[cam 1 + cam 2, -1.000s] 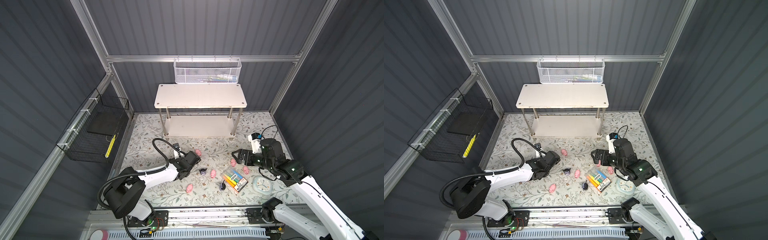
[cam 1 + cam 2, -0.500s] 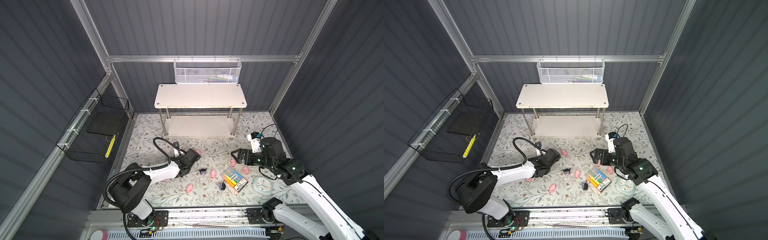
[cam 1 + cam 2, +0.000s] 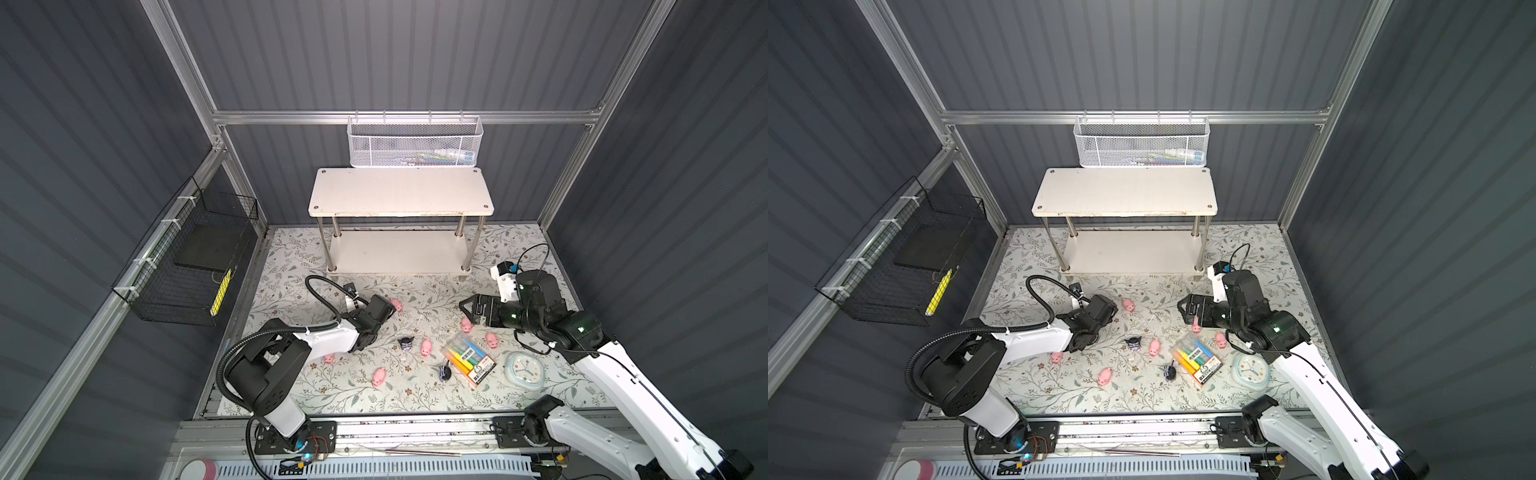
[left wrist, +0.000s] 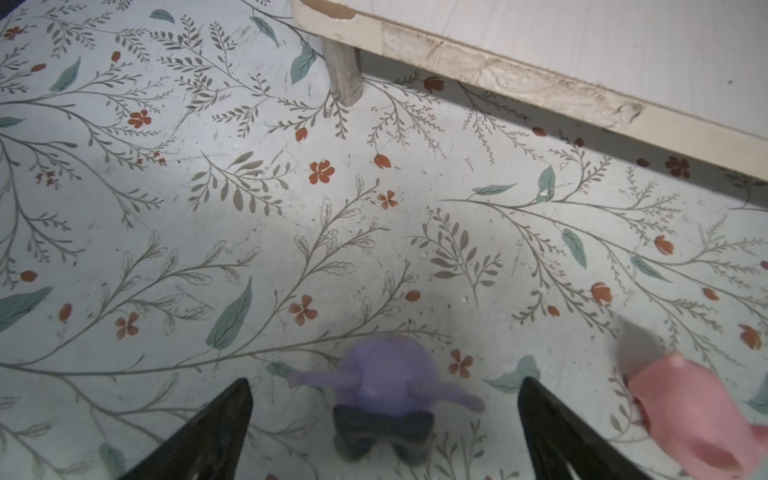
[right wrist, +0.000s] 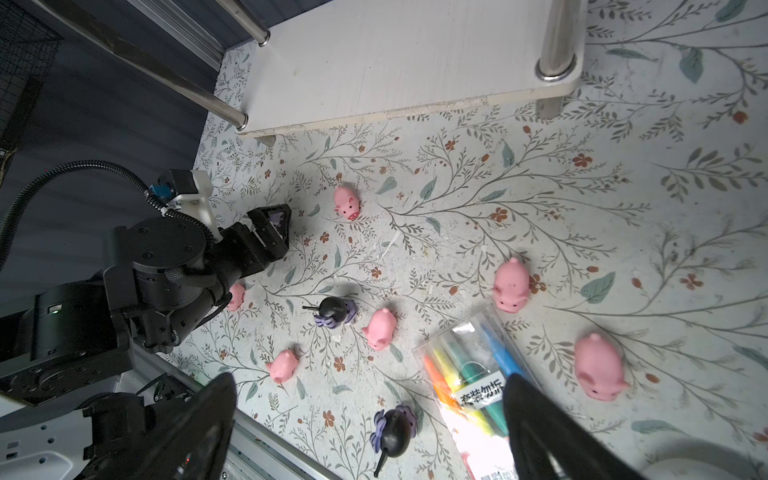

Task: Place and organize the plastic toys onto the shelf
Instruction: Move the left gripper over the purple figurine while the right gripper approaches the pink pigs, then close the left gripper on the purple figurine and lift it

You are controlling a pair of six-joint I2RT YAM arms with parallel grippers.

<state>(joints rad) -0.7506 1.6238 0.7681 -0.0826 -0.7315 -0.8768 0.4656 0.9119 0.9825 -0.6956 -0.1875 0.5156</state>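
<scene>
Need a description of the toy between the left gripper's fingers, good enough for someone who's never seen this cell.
Start at the white two-tier shelf; on the floral mat in front of its left end, the left gripper stands open. Between its fingers sits a small purple-and-black figurine. The pig beside it is plain pink, and the other two figurines lie well outside the gripper.

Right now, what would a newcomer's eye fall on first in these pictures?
Small pink pigs lie scattered on the floral mat, in front of the white shelf, which bears no toys. The left gripper stands open around a purple-black figurine.
</scene>
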